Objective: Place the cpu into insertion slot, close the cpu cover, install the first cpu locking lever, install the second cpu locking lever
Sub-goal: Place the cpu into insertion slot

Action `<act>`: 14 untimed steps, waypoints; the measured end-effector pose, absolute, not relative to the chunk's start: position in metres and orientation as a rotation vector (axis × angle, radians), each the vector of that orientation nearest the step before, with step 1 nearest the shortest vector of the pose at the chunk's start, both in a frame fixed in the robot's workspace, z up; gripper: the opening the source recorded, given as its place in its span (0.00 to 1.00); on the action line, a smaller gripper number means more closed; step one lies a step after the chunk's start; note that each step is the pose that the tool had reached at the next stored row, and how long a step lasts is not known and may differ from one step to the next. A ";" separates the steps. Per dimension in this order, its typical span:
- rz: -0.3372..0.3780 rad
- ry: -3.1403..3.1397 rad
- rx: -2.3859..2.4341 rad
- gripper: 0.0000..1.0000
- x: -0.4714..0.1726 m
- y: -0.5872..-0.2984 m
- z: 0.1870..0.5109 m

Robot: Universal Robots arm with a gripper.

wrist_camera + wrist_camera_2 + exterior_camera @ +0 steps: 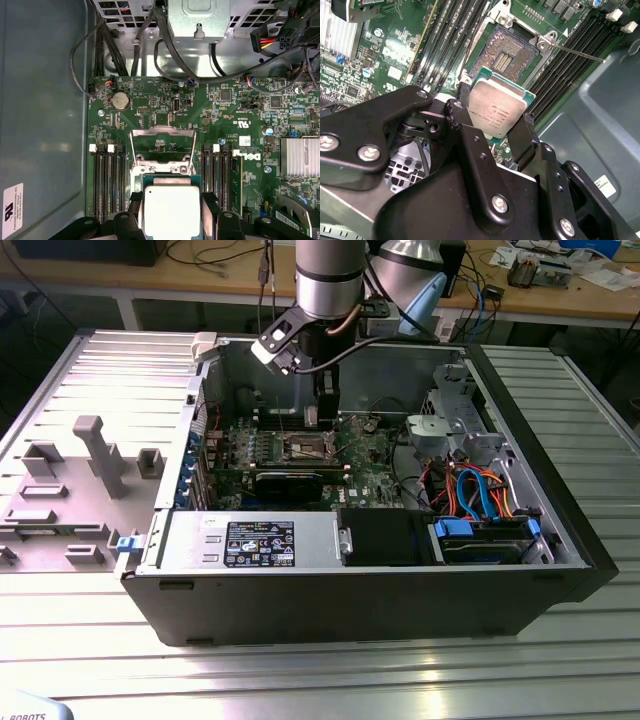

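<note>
End effector (314, 420), cpu (311, 417) in its grip, above insertion slot (308, 448)

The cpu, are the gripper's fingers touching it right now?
Touching. In the second wrist view the black fingers clamp the cpu on two opposite edges.

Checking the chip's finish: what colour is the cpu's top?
The cpu has a dull silver-grey top with a green edge; best seen in the second wrist view.
</note>
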State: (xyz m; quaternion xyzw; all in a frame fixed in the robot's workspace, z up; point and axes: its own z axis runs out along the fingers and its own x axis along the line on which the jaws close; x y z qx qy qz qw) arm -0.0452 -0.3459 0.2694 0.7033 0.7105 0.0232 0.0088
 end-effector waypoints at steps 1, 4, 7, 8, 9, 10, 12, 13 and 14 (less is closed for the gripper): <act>0.072 2.220 2.197 0.55 -0.045 -0.346 0.269; 0.072 2.220 2.197 0.55 -0.045 -0.346 0.269; 0.072 2.220 2.197 0.55 -0.045 -0.346 0.269; 0.071 2.222 2.196 0.55 -0.046 -0.346 0.268; 0.071 2.229 2.189 0.55 -0.048 -0.346 0.266; 0.070 2.232 2.187 0.55 -0.048 -0.346 0.266; 0.069 2.232 2.188 0.55 -0.049 -0.346 0.266; 0.070 2.232 2.188 0.55 -0.049 -0.346 0.266; 0.070 2.232 2.188 0.55 -0.049 -0.346 0.266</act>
